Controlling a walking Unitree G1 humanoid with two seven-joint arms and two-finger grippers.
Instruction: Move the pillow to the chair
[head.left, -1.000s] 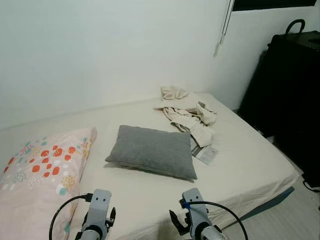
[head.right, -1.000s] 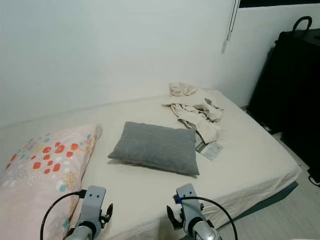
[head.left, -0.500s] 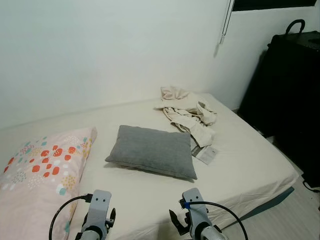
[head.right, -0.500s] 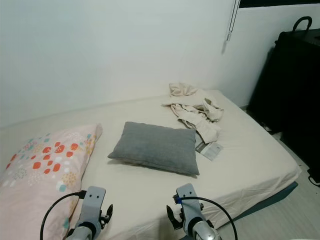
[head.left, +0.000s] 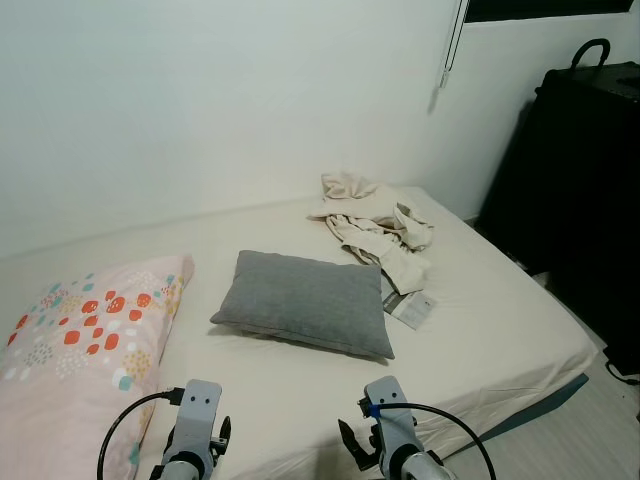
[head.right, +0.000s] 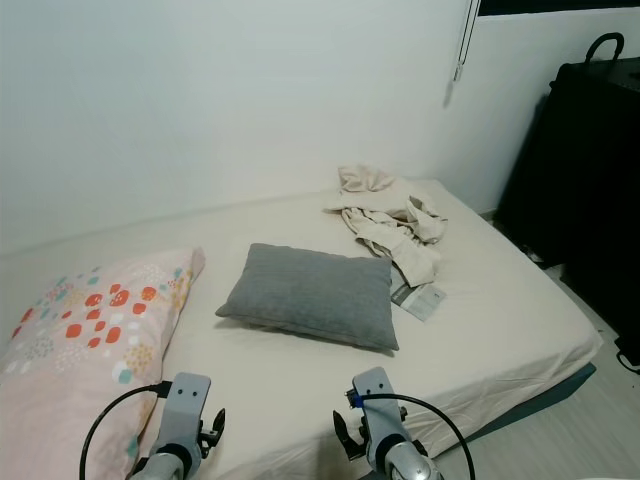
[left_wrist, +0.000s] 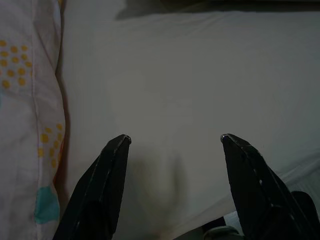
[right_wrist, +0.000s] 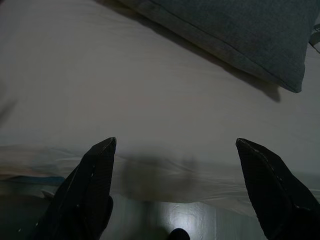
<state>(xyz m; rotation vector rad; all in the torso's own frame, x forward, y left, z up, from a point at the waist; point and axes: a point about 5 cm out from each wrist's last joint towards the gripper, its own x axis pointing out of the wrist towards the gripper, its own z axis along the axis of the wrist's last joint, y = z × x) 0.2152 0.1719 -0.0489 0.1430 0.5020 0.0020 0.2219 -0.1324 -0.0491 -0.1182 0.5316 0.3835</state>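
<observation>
Lying mid-bed, the grey pillow waits beyond both spread-fingered, empty grippers.
Left gripper overlooks the patterned pillow; right gripper sees the bed edge; the leaflet's print is unreadable.

The left hand hangs over the bed with its two black fingers spread wide apart. Nothing is between them. A pink pillow with yellow dots lies on the bed just beside one finger.
</observation>
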